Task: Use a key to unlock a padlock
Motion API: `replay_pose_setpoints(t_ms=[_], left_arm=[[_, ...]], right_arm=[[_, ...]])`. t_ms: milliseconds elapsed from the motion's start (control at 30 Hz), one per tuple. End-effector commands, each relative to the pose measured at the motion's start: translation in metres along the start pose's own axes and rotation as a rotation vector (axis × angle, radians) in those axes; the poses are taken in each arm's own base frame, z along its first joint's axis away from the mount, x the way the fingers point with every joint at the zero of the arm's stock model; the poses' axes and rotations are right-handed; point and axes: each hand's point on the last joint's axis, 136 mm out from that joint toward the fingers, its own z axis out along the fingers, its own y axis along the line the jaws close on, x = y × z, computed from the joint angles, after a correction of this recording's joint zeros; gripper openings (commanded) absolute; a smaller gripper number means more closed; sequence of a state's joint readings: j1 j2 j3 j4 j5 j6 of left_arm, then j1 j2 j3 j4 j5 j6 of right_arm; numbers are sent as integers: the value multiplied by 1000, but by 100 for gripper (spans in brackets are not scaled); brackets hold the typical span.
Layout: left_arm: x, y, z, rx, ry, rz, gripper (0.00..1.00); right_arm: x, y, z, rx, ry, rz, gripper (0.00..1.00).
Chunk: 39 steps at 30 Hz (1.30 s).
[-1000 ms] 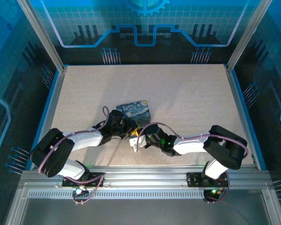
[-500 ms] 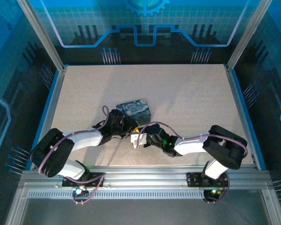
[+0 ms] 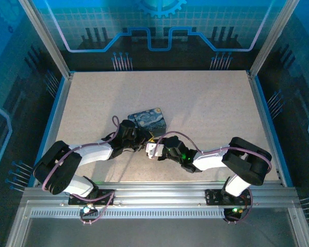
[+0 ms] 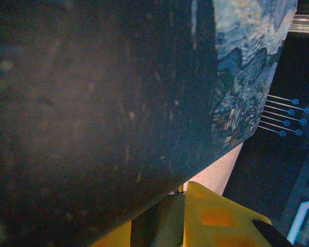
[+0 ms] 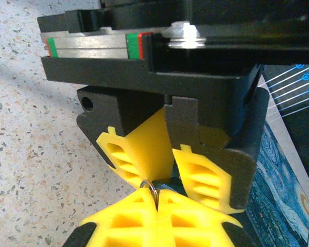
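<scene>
Right gripper pinched on thin metal ring; speckled table beneath

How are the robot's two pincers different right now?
The right pincer is shut on a thin metal ring; whether the left pincer holds anything cannot be told. The left pincer is right beside the swirly blue case; the right pincer is a little farther from it. Both have yellow fingers and meet tip to tip.

Speckled beige table, swirl-printed case flat near its middle.
</scene>
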<state>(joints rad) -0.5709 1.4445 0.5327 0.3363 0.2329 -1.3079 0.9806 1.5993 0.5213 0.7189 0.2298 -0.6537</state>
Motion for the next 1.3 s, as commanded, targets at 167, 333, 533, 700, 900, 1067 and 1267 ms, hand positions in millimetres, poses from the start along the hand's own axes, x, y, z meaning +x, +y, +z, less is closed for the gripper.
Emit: replay_pose_setpoints(t_ms=[167,333,533,700,900,1067,1267], left_arm=[[8,-15,-2,30,48,35,17],[5,-12,-7,23,30,37,25],[1,-11,-18,0,-2,59,40],[-4,-10,-29,-15,-29,63,49],[-12,-8,-45,-27,-80,69,57],[-22,-7,-64,-26,-144,76,59],[-32,-5,-82,-22,-200,76,61]], right_arm=[[2,-11,3,33,-16,78,0],[7,-6,4,10,-7,93,0],[13,-2,4,-17,0,110,0],[15,-1,3,-32,-5,140,0],[17,-3,1,-72,-3,266,0],[23,-12,0,-65,29,441,0],[31,-22,-4,-16,15,682,0]])
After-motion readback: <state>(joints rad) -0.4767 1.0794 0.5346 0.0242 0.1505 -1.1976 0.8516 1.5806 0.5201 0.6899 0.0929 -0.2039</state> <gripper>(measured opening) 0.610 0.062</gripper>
